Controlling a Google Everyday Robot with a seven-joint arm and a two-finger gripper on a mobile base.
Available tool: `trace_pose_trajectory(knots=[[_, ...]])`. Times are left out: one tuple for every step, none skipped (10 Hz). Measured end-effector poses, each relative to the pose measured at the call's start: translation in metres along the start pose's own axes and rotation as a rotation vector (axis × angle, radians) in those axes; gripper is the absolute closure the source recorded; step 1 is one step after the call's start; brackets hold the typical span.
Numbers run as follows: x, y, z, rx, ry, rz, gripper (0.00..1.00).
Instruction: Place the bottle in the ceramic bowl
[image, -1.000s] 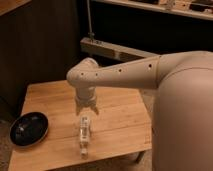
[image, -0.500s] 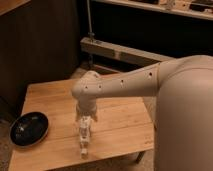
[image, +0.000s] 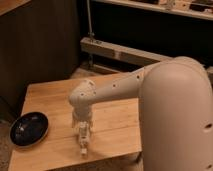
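Wooden table (image: 47, 97), light plank top, recorded in the single camera view; it is set before a dark panelled wall (image: 40, 45) and a pale horizontal beam (image: 120, 50).

Item 1: ceramic bowl (image: 29, 129). Round, shallow, glossy and dark, it is placed at the table's left edge near the front corner. Nothing is seen inside it.

Item 2: bottle (image: 84, 145). Small, slender and whitish, it is found near the table's front edge, right of the ceramic bowl and well apart from it. Its far end is covered by the end effector. It lies on its side.

Item 3: end effector (image: 82, 126). Pale and pointed downward, it is positioned directly over the bottle's far end and is in contact with or just above it. It is partly open, not clamped on the bottle.

Item 4: arm (image: 117, 89). White, with small dark dots along it, it is extended leftward across the table from the robot's large rounded body (image: 175, 120), by which the right side of the view is filled.
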Motion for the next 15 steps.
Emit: trace_pose_trajectory(knots=[[0.001,0.004,0.014,0.006,0.012,-0.015,0.35],[0.002,0.007,0.022,0.022,0.016,-0.019,0.35],[0.002,0.009,0.025,0.037,0.015,-0.020,0.35],[0.003,0.009,0.028,0.059,0.014,-0.024,0.36],[0.004,0.011,0.030,0.069,0.014,-0.032,0.39],[0.004,0.013,0.030,0.078,0.012,-0.041,0.49],[0.004,0.014,0.030,0.081,0.012,-0.048,0.57],[0.004,0.017,0.031,0.084,0.018,-0.062,0.69],[0.005,0.020,0.034,0.082,0.027,-0.074,0.78],[0.006,0.021,0.038,0.082,0.042,-0.085,0.89],[0.008,0.024,0.044,0.087,0.063,-0.106,0.98],[0.009,0.026,0.044,0.084,0.064,-0.109,1.00],[0.008,0.025,0.043,0.085,0.063,-0.107,1.00],[0.008,0.024,0.043,0.085,0.062,-0.104,1.00],[0.007,0.026,0.042,0.078,0.065,-0.113,1.00]])
